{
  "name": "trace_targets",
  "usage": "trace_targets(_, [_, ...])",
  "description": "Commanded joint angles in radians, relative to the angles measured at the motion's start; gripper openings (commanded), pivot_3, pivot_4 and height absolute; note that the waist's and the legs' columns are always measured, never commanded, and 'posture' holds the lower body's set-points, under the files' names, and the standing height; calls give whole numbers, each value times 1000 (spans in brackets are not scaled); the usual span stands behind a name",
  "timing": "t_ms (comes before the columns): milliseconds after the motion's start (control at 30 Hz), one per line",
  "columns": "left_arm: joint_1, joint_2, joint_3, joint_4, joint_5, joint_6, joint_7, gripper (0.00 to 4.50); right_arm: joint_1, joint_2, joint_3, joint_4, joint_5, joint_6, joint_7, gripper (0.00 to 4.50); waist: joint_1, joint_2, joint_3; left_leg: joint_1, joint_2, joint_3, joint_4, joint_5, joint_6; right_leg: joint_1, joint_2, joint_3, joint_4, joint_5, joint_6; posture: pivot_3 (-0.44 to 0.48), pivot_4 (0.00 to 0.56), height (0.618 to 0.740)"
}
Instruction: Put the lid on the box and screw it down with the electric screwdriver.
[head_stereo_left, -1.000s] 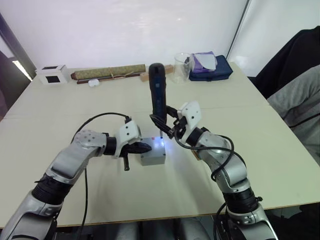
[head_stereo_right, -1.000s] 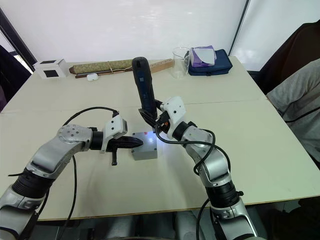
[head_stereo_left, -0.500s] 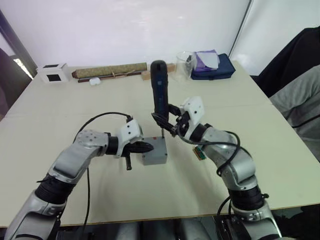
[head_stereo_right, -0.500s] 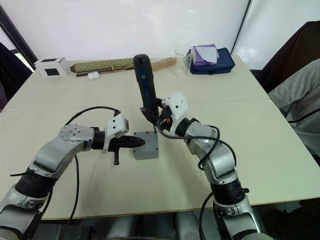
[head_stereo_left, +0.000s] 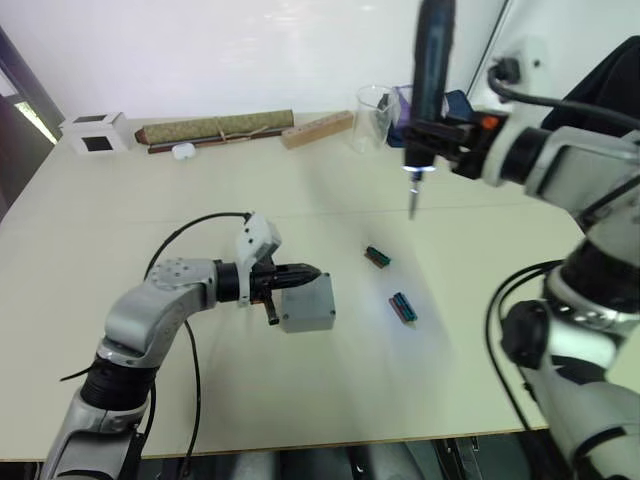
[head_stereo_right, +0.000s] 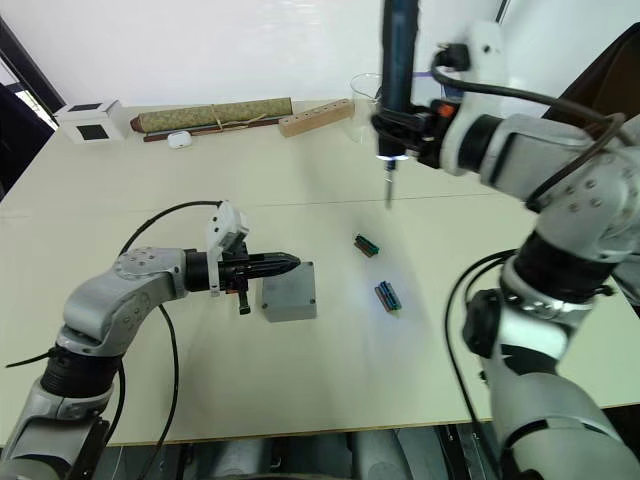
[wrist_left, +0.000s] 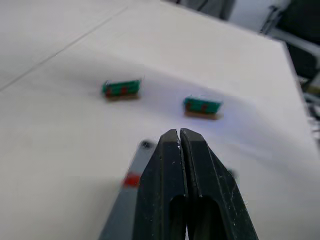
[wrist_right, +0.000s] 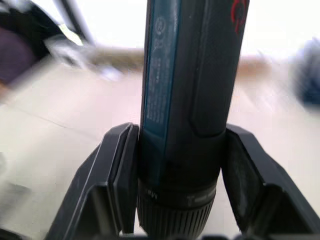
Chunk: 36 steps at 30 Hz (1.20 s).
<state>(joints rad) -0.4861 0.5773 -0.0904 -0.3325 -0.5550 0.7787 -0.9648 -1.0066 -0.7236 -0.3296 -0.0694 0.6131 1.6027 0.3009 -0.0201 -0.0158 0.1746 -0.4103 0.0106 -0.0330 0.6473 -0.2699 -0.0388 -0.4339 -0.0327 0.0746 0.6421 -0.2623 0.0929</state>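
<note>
Electric screwdriver (head_stereo_left: 430, 75): my right gripper (head_stereo_left: 437, 133) clamps it, now lifted high off the box (head_stereo_left: 308, 303); lid seated on the box; my left gripper (head_stereo_left: 292, 277), fingers together, braces the box; screwing likely finished.

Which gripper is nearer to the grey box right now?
Left. The left gripper, jaws shut, sits right at the box, over its top edge. The right gripper is raised well away over the far side of the table, holding the electric screwdriver.
</note>
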Motion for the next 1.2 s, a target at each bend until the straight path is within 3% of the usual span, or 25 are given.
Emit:
trace_targets(33, [-43,16,-74,-25,10,-52,-83,0,102,-202,139,231,-21,12,121,2174,8,1,1,0,-1,0,-1,0,0,3,0,0,-6,-1,-1,0,150,740])
trace_targets(133, [-62,1,-123,-9,34,-86,-100,0,165,-285,269,300,-26,-73,256,2174,-3,7,6,0,-1,5,0,-2,3,5,1,4,-12,2,4,0,150,740])
trace_targets(233, [-46,-5,-131,-21,36,-95,-89,0,174,-294,353,375,-75,-159,319,2174,-39,11,14,1,-1,9,1,-4,6,3,1,8,-12,5,9,0,150,740])
trace_targets(433, [-28,-1,-127,-16,42,-109,-81,0,169,-296,453,433,-156,-263,395,2174,-46,11,15,2,3,6,1,-3,6,3,7,7,-9,5,9,0,150,740])
trace_targets(500, [-26,6,-114,-14,44,-112,-75,0,176,-296,462,432,-174,-279,410,3052,-44,11,16,1,3,6,3,-3,6,3,6,7,-9,5,9,0,150,740])
trace_targets(567, [-25,12,-104,-8,46,-115,-73,0,180,-294,470,431,-190,-292,421,3354,-41,10,16,1,2,6,5,-3,6,4,5,7,-9,6,9,0,150,740])
trace_targets(600, [-26,16,-96,-5,46,-114,-69,0,181,-294,469,431,-198,-299,424,3859,-39,10,16,1,2,6,5,-3,6,4,5,8,-9,6,10,0,150,740])
trace_targets(667, [-27,25,-69,14,55,-137,-58,0,185,-291,454,427,-215,-330,425,4410,-35,10,16,1,2,6,6,-3,6,4,5,8,-9,6,10,0,150,740])
trace_targets(833, [-63,14,-28,119,86,-175,-15,0,176,-280,401,365,-247,-445,409,4467,-24,10,16,2,2,6,6,-3,6,4,6,7,-8,6,10,0,150,740])
trace_targets(933, [-80,23,38,177,84,-175,20,0,150,-286,387,276,-270,-523,410,4467,-23,10,16,1,2,6,6,-3,6,4,6,7,-8,6,10,0,150,740])
trace_targets(1067, [-98,-20,160,266,53,-184,118,0,207,-231,344,26,-226,-685,455,4467,-25,10,16,1,2,6,6,-3,6,4,5,7,-7,6,10,0,150,740])
trace_targets(1200, [6,39,93,234,137,-201,98,0,423,-154,364,-311,-108,-714,528,4467,-21,7,14,2,3,2,4,-3,6,5,6,4,-7,6,10,0,150,740])
